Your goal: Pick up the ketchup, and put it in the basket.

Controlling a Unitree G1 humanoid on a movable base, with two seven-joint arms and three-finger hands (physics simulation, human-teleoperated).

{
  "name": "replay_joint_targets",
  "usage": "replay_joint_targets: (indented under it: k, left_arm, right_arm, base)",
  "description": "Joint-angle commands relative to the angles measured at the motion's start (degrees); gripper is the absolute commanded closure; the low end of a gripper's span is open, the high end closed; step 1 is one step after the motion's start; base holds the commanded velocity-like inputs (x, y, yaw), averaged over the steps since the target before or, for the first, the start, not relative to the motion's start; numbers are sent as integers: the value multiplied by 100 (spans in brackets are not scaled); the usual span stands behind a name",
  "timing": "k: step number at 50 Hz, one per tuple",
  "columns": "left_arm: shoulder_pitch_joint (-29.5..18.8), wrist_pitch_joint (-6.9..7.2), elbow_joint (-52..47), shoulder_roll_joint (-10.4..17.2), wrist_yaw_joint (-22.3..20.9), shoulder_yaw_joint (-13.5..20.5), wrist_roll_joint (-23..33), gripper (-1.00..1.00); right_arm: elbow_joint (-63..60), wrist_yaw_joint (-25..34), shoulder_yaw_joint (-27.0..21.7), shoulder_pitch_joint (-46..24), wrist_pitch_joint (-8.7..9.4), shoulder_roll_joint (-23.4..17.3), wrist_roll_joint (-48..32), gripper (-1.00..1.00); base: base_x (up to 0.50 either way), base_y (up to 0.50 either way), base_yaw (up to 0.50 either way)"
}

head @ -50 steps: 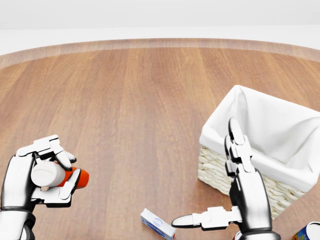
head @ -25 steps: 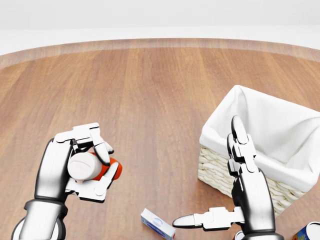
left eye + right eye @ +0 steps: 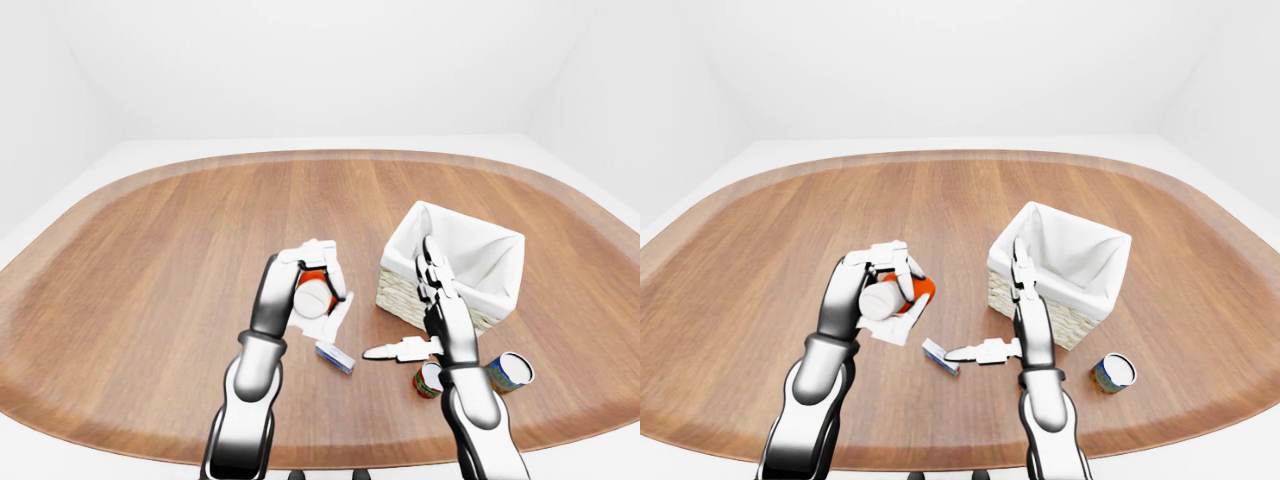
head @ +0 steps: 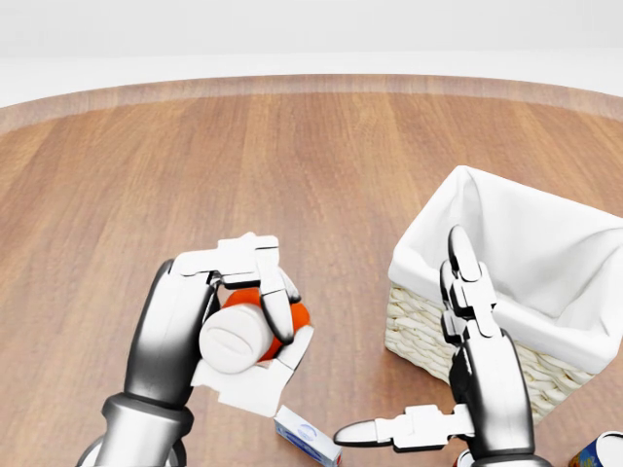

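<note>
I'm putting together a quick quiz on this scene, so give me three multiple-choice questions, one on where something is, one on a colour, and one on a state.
1. In the head view, where is the basket relative to the ketchup?
A. Left
B. Right
C. Directly below

2. What colour is the basket's liner?
A. White
B. Blue
C. Green

3. What is the left hand doing?
A. Resting open on the table
B. Closed round the ketchup
C. Reaching into the basket

Answers: 1 B, the basket sits at the picture's right; 2 A, white cloth drapes over the wicker rim; 3 B, its fingers wrap the bottle, while the right hand stays open.
</note>
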Motion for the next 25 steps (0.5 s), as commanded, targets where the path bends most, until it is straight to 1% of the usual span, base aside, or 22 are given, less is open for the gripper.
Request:
replay_joint_targets:
  k: [1,7,8,13,14,17,18,21,23,24,25]
  left_arm:
    - [43,0,-363,-117,233,-606,-27,99]
    - [36,0,-335,-148,274,-762,18,99]
    - [31,0,-408,-192,282,-899,72,98]
    - [-48,0,-435,-276,322,-1088,125,98]
    - [-94,0,-440,-345,343,-1214,160,99]
    - [-134,0,-400,-407,394,-1342,181,99]
    - [-147,0,-345,-450,423,-1447,195,99]
    - [-159,0,-282,-497,460,-1568,210,99]
    - [-169,0,-276,-535,473,-1659,232,99]
    - [-188,0,-276,-570,482,-1714,248,99]
    - [-190,0,-276,-572,483,-1718,248,99]
  right_arm:
    - [48,-6,51,29,-34,-7,8,-100]
    - [52,-12,54,35,-49,-11,19,-100]
    - [74,-16,45,45,-78,-13,28,-100]
    - [20,-9,-8,103,-98,-19,76,-100]
    - [-48,-6,-16,144,-82,-21,82,-100]
    - [-79,-8,-11,174,-87,-18,77,-100]
    - [-119,-12,-5,192,-72,-17,75,-100]
    - [-98,-19,-14,201,-98,-22,81,-100]
    - [-51,-19,-36,213,-144,-25,95,-100]
    - [7,-12,-71,214,-197,-28,125,-100]
    - [11,-10,-74,214,-201,-27,125,-100]
  base:
    - [0,0,0]
    - [0,0,0]
    - [0,0,0]
    - [0,0,0]
    - [0,0,0]
    - [0,0,0]
    - [0,0,0]
    - [0,0,0]
    - [0,0,0]
    - [0,0,0]
    - [0,0,0]
